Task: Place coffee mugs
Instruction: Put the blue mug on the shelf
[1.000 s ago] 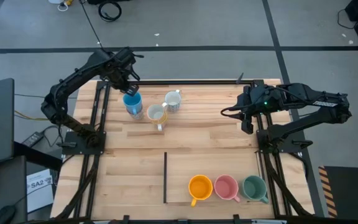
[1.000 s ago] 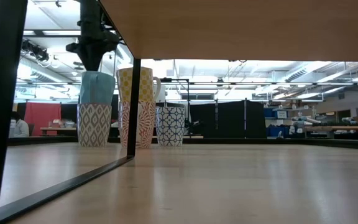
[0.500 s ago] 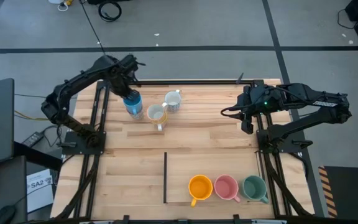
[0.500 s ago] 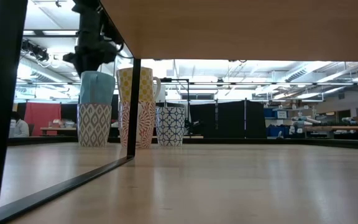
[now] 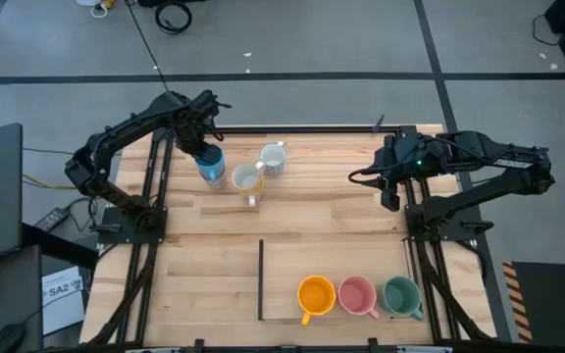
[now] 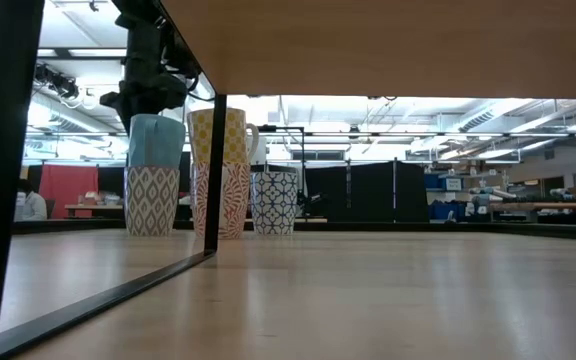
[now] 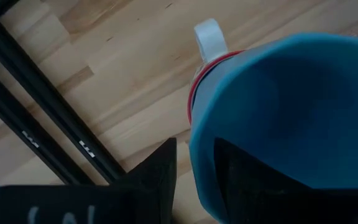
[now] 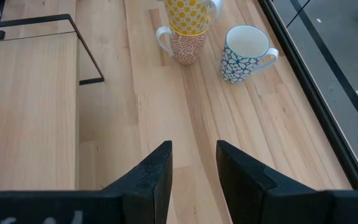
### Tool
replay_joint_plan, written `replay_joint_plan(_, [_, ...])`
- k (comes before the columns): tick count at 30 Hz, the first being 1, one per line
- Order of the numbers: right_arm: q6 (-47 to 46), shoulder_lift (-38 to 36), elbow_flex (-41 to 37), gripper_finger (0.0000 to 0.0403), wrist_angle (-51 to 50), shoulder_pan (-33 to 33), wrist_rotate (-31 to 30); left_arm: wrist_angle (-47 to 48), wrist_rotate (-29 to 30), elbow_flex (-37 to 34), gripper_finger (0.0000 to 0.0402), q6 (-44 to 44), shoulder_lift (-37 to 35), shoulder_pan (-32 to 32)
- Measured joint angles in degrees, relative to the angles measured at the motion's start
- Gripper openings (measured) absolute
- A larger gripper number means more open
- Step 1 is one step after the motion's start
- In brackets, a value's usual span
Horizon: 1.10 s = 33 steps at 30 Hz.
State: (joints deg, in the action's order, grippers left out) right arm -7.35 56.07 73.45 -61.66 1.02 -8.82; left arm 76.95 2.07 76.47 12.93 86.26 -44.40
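A blue mug (image 5: 211, 165) (image 6: 155, 140) stands stacked in a patterned white mug (image 6: 152, 200) at the table's far left. My left gripper (image 5: 204, 147) (image 7: 194, 149) points down over it, open, one finger inside the blue mug and one outside its wall. Beside this stack, a yellow mug (image 6: 218, 135) sits in a red-patterned mug (image 8: 188, 45), and a blue-patterned white mug (image 8: 244, 53) stands alone. Orange (image 5: 315, 294), pink (image 5: 357, 294) and green (image 5: 400, 296) mugs stand in a row at the near right. My right gripper (image 8: 193, 155) waits open above the table's right side. My left gripper comes from above, with the blue mug's rim (image 7: 197, 134) between its fingers. The outer finger (image 7: 160, 177) stands a sliver apart from the wall. Whether the inner finger (image 7: 241, 177) touches the wall, I cannot tell. The mug stands upright in the patterned mug.
A thin black frame holds up the side of a raised wooden shelf, left of the orange mug. Black frame rails (image 5: 160, 186) run along the table's left and right edges. Bare wood (image 5: 312, 221) spreads across the table's middle.
My left gripper has come down over the blue mug, so its fingers now reach lower around the rim. The blue mug has stayed in place on the patterned mug.
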Motion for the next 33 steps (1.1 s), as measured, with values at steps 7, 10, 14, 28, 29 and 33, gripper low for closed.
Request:
replay_joint_plan(7, [0.0,0.0,0.0,0.013,0.0,0.0,0.0,-0.1,-0.1,0.0,0.0082,1.7,0.0,0.0])
replay_joint_plan(10, [0.0,0.0,0.0,0.013,0.0,0.0,0.0,-0.3,0.0,0.0,0.0055,1.9,0.0,0.0])
replay_joint_plan(14, [0.0,0.0,0.0,0.013,0.0,0.0,0.0,-0.1,-0.4,0.0,0.0031,1.9,0.0,0.0])
replay_joint_plan(28, [0.0,0.0,0.0,0.013,0.0,0.0,0.0,0.9,-2.4,1.8,0.0029,3.4,0.0,0.0])
replay_joint_plan(29, [0.0,0.0,0.0,0.013,0.0,0.0,0.0,1.1,-2.6,2.5,0.0029,3.4,0.0,0.0])
replay_joint_plan(33, [0.0,0.0,0.0,0.013,0.0,0.0,0.0,2.1,-3.0,6.3,0.0032,3.4,0.0,0.0])
